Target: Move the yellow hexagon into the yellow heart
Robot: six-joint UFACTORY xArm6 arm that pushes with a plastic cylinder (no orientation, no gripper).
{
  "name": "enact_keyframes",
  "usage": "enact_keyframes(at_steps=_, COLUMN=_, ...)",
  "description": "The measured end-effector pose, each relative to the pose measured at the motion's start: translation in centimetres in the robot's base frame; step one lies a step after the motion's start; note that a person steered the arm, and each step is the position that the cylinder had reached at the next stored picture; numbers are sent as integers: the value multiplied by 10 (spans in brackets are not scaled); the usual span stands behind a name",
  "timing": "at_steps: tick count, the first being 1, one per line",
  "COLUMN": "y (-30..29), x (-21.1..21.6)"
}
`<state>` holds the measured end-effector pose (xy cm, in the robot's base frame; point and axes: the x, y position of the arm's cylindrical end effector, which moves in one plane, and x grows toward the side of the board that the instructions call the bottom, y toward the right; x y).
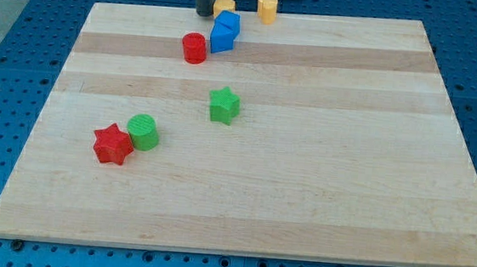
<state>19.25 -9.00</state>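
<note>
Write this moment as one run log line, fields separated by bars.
my tip: top edge, just left of yellow hexagon block | yellow heart block: right of hexagon, apart | blue blocks: below hexagon | state: not yet joined

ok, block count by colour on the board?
Yellow: 2, one beside my tip, one further to the view's right
Blue: 2, touching
Red: 2, cylinder, star
Green: 2, star, cylinder
Total: 8
</note>
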Motion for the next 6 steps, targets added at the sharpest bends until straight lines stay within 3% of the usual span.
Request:
enact_keyframes(at_steps=3, y=45, x=16)
enact_keyframes(at_steps=6, y=26, x=58)
